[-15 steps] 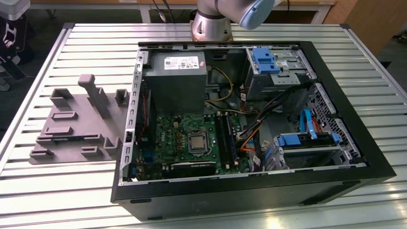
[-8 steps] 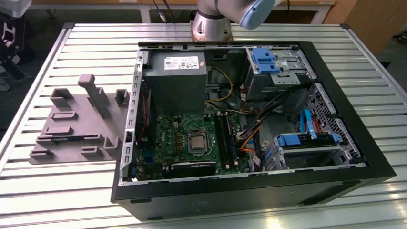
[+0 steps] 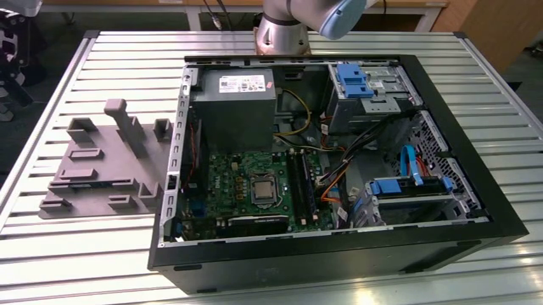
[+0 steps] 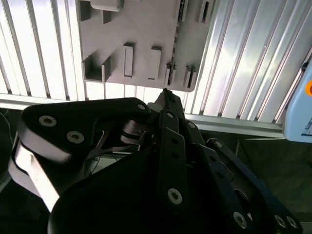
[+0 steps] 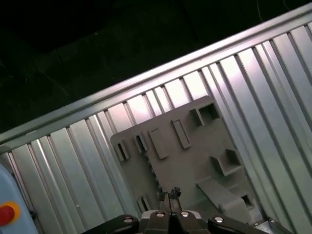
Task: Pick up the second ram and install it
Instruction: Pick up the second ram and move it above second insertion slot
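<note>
Slatted table bears grey tray and computer case.

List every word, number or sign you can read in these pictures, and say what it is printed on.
White sticker on the grey metal power supply box: print too small to read.
Green motherboard: markings too small to read.
Pale blue casing in the second wrist view: small print, blurred.
No text can be read.
</note>
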Available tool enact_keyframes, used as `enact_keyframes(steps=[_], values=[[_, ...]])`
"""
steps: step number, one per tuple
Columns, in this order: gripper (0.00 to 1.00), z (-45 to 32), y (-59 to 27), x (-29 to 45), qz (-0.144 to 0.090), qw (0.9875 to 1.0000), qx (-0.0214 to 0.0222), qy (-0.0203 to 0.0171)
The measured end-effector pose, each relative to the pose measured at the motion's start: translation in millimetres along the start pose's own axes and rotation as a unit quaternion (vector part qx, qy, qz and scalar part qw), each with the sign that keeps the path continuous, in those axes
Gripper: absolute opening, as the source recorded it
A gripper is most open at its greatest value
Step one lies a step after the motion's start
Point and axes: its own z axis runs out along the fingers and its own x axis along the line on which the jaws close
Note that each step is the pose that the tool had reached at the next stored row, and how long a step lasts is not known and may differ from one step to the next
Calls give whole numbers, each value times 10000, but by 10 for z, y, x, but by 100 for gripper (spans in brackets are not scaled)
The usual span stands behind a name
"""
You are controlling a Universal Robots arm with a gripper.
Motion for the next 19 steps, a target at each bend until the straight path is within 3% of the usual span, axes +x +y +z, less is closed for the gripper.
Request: enact_keyframes(steps=[6, 11, 14, 15, 17, 19], values=[[11, 2, 0, 0, -501, 9987, -11, 21], [11, 5, 0, 0, -938, 9956, -21, 39], [11, 10, -1, 0, -1211, 9926, -27, 51], [11, 18, -1, 0, -1547, 9879, -35, 66], [11, 25, -1, 0, -1724, 9850, -39, 74], [11, 35, -2, 1, -1815, 9834, -41, 78]])
